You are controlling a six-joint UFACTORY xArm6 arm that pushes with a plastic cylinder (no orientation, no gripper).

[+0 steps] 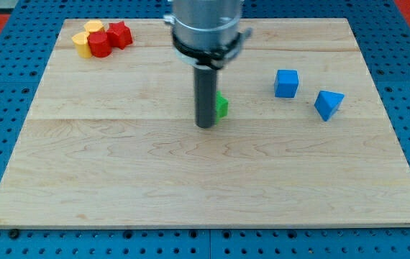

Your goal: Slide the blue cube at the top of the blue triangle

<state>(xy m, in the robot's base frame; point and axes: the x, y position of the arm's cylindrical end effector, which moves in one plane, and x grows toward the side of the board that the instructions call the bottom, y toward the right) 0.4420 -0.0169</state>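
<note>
The blue cube (286, 83) sits on the wooden board at the view's right, upper half. The blue triangle (328, 104) lies just to its right and slightly lower, a small gap apart. My tip (205, 125) rests near the board's middle, well to the left of the blue cube. A green block (221, 106) is right beside the rod on its right, partly hidden behind it; its shape cannot be made out.
A cluster of blocks sits at the board's top left: two yellow blocks (83, 42) and two red blocks (110, 39), touching each other. The wooden board (119, 180) lies on a blue pegboard surface.
</note>
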